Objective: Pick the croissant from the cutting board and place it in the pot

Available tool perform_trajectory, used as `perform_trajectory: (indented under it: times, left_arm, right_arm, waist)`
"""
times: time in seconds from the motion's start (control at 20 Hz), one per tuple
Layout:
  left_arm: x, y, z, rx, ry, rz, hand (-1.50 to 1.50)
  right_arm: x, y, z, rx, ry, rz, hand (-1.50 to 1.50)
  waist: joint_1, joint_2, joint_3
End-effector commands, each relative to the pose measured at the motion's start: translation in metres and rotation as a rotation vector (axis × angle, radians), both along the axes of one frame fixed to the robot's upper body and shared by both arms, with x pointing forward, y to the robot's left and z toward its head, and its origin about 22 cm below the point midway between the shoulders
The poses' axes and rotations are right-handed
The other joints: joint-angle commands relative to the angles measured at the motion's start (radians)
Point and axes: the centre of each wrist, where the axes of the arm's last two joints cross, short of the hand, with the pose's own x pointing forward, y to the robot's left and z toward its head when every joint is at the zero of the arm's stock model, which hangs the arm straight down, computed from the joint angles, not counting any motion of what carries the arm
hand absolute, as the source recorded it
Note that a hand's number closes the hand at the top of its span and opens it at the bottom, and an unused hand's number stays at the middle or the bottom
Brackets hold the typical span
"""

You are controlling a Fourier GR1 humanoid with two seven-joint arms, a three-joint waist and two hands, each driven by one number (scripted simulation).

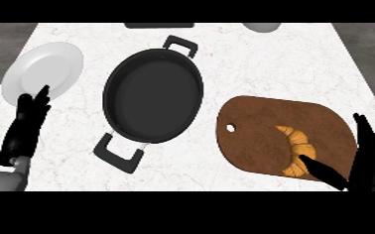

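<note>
A golden croissant (299, 147) lies on the right part of the brown cutting board (264, 129). My right hand (351, 171) is at the board's lower right corner, open, its thumb stretched along the croissant's lower end and its fingers rising along the board's right edge. The black pot (152, 95) with two handles stands in the middle of the counter, left of the board, with nothing inside. At the left edge my left hand (23, 124) rests open with fingers up, just below the white plate.
A white plate (44, 69) lies at the far left. A dark flat object (159, 25) and a grey rounded object (261, 27) show at the counter's far edge. Bare marble lies between pot and board.
</note>
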Motion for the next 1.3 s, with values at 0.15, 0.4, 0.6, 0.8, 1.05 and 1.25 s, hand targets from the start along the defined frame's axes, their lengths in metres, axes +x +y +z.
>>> perform_trajectory:
  times: [0.15,0.4,0.6,0.8,1.05,1.25]
  left_arm:
    - [0.0,0.0,-0.002,0.008,0.008,-0.027,0.0]
    - [0.005,-0.011,0.0,-0.004,0.004,-0.04,0.0]
    - [0.011,-0.005,0.014,0.002,-0.005,-0.031,0.0]
    - [0.001,0.001,0.007,-0.009,0.005,-0.043,0.0]
    - [0.005,-0.005,0.019,-0.012,-0.002,-0.032,0.0]
    - [0.006,0.005,0.011,-0.002,0.002,-0.001,0.0]
  right_arm:
    - [-0.003,0.033,0.041,-0.002,0.397,-0.044,-1.5]
    - [-0.006,0.07,0.08,0.039,0.547,-0.004,-1.5]
    - [0.011,0.06,0.098,0.042,0.571,-0.093,-1.5]
    - [0.007,0.073,0.082,0.066,0.609,-0.123,-1.5]
    - [0.015,0.067,0.076,0.085,0.629,-0.126,-1.5]
    - [0.013,0.072,0.072,0.091,0.645,-0.122,-1.5]
  waist:
    - [0.027,0.006,0.001]
    - [0.031,0.006,0.005]
    - [0.026,0.006,0.008]
    - [0.03,0.004,0.009]
    - [0.025,0.003,0.011]
    - [0.018,0.004,0.01]
